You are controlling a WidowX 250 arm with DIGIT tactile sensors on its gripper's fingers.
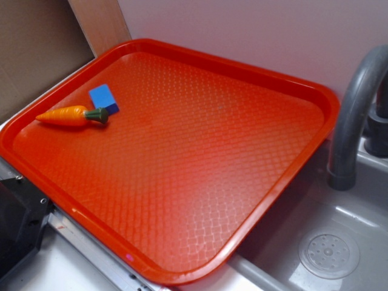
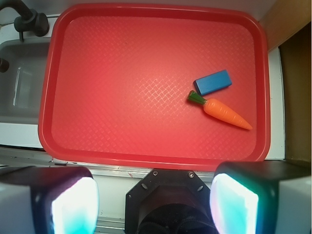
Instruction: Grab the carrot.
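Note:
The carrot (image 1: 71, 115) is a small glossy orange toy with a dark green stem cap. It lies flat near the far left corner of the red tray (image 1: 291, 182), stem pointing right. In the wrist view the carrot (image 2: 225, 112) lies right of centre, stem toward the upper left. My gripper (image 2: 153, 204) is open and empty, high above the tray's near edge, well short of the carrot. Both pads (image 2: 75, 207) show at the bottom of the wrist view. The gripper is not in the exterior view.
A flat blue block (image 1: 103, 98) lies just behind the carrot, nearly touching its stem; it also shows in the wrist view (image 2: 212, 82). A grey sink (image 1: 339, 242) with a faucet (image 1: 357, 109) sits to the right. A black robot base (image 1: 18, 218) stands at the lower left.

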